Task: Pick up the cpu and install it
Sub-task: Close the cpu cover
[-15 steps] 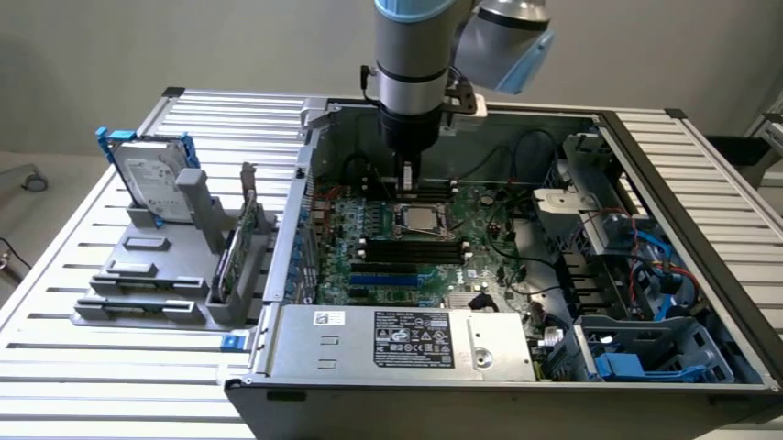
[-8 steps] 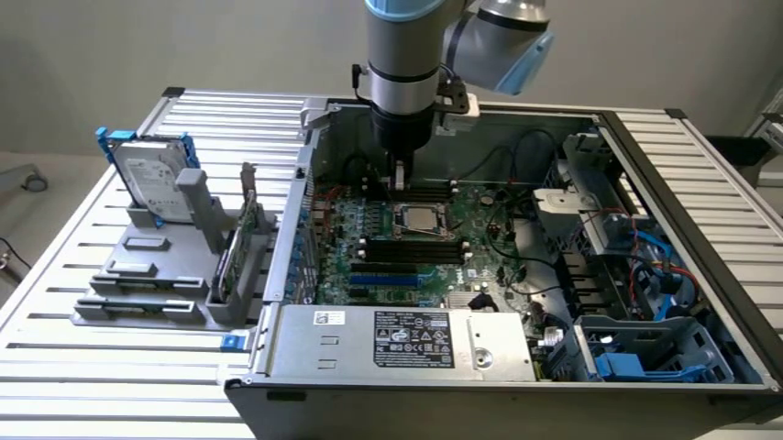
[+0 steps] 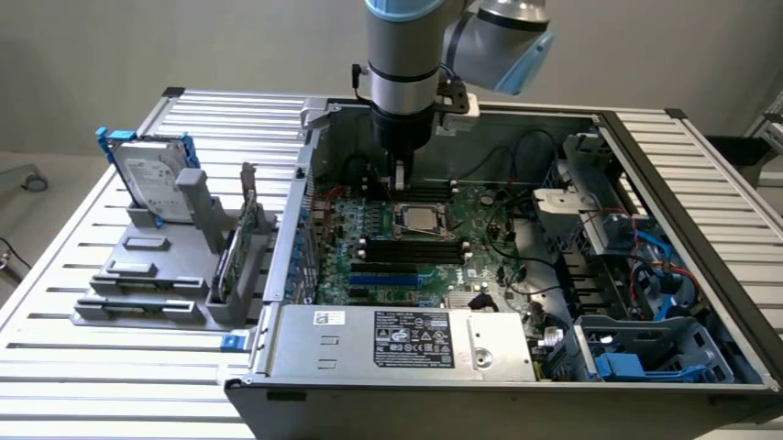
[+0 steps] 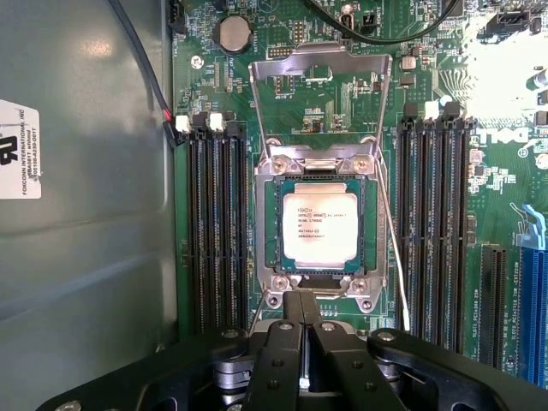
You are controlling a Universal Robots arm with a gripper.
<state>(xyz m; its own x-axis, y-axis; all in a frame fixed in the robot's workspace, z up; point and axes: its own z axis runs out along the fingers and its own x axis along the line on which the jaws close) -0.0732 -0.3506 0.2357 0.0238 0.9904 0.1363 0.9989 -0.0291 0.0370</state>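
The cpu (image 4: 320,225) lies flat in the socket (image 4: 267,231) on the motherboard (image 4: 214,77), silvery top up (small print across it); the socket's load plate (image 4: 321,64) stands open, tipped away from the chip; the gripper (image 4: 301,298) hangs just beside the socket's edge, fingers pressed together, nothing between them; the hard drive (image 3: 153,174) stands well apart, outside the case at the exterior view's left.

cpu (image 4: 320,225) seated in socket (image 4: 266,224), memory slots (image 4: 214,231) flanking both sides, end effector (image 4: 301,301) just beside socket
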